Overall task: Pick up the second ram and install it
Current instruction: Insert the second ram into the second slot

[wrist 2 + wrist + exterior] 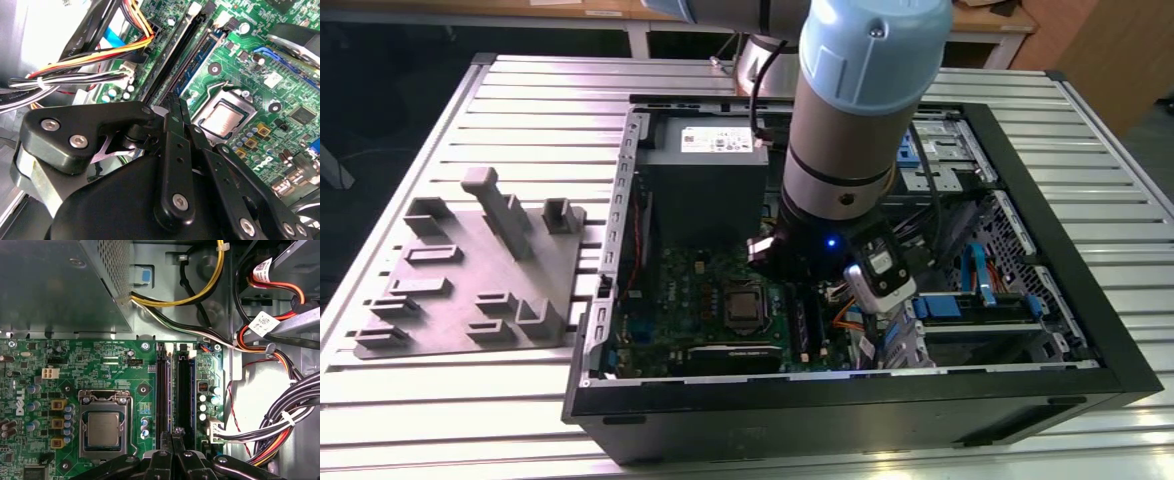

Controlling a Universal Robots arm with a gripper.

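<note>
The arm (pixel 854 130) reaches down into the open computer case (pixel 1067 270) that lies on the worktop (pixel 520 90). The grey block plate (pixel 467 270) sits well apart, toward the exterior view's left.

In both wrist views the tool (pixel 173 436) is low over the green board (pixel 100 365). Its tips are right at the near end of the two long black slots (pixel 161 390). The fingers (pixel 170 125) are pressed close together, with just a thin dark line between them. That line could be the second ram, held on its edge, but I cannot tell for sure. I cannot pick the ram out anywhere else either.

The slots lie side by side. They run long and straight away from the tool tips toward the big metal box (pixel 60 285). The fingers point nearly straight down at the board. The tips look to be about over the strip between the two slots, so I think a small slide to one side matters most here. The shiny square chip (pixel 102 427) sits just beside the slots.
</note>
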